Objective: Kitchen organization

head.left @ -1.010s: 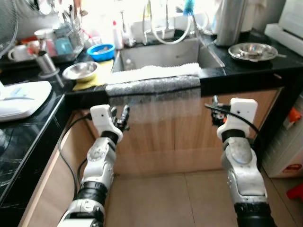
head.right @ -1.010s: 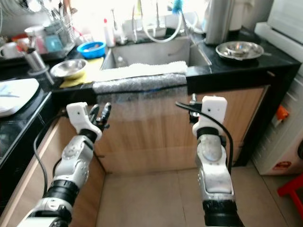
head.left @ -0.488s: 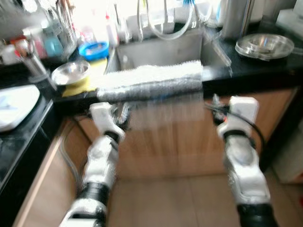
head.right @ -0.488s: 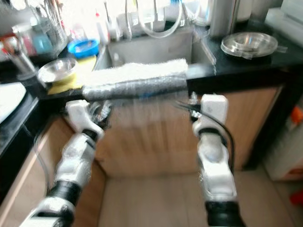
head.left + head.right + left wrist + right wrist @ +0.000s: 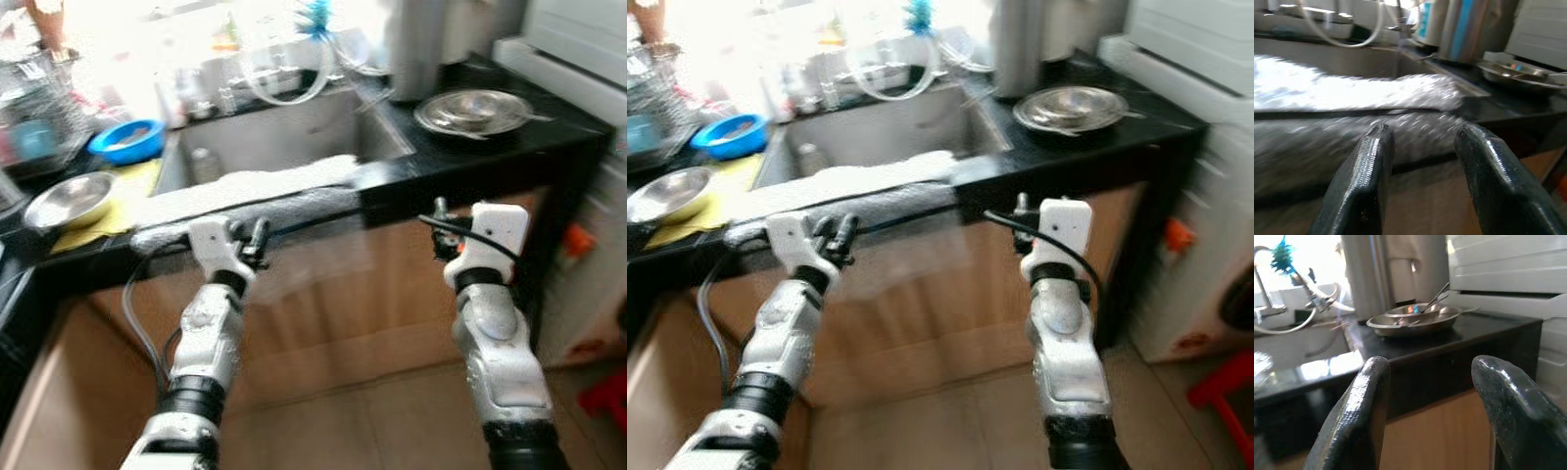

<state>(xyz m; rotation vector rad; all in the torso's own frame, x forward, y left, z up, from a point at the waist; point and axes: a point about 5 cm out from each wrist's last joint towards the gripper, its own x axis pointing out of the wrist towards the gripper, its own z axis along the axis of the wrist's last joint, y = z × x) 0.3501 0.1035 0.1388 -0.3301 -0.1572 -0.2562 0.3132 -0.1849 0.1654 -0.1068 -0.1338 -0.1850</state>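
Your left gripper (image 5: 1420, 161) is raised before the counter edge, fingers parted and empty, facing the bubble-wrap sheet (image 5: 245, 196) draped over the sink's (image 5: 284, 132) front rim. Your right gripper (image 5: 1430, 396) is likewise spread and empty, in front of the black countertop (image 5: 509, 137). On that countertop, right of the sink, a steel plate (image 5: 473, 110) holds utensils.
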